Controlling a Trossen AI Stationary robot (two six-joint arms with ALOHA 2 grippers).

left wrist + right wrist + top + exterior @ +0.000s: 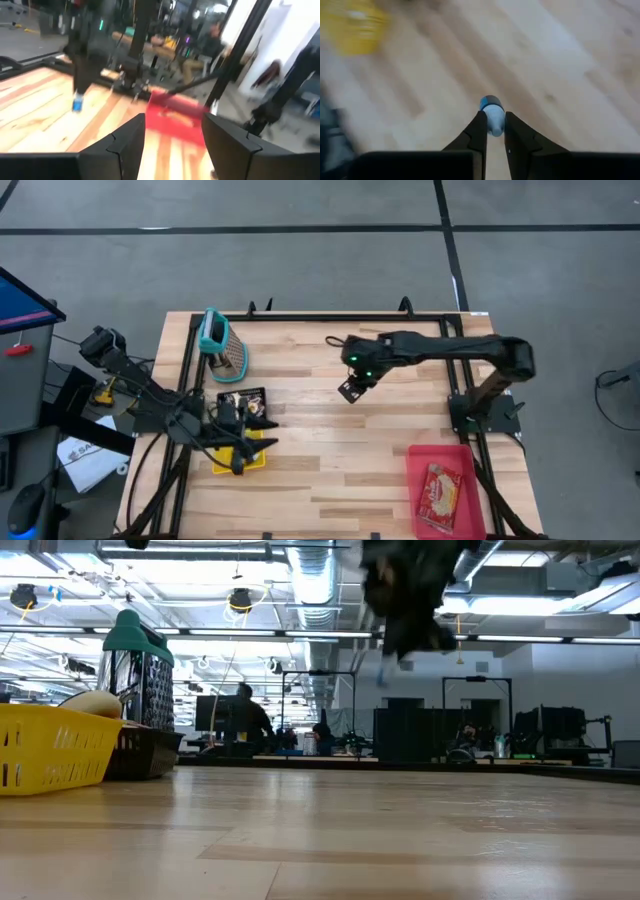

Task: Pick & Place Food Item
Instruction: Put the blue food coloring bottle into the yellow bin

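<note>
Right gripper (493,131) clamped shut on a small white-and-blue bottle (491,116), carried high over mid-table, well apart from the red plastic tray (420,461); pinched only by its end, liable to slip mid-swing; left gripper (173,131) parted, empty.

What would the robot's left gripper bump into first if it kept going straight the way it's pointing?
Probably nothing soon. The left gripper looks across bare wooden table, open and empty. The red tray lies farthest along that line, so it would likely come first, though depth is hard to judge.
</note>
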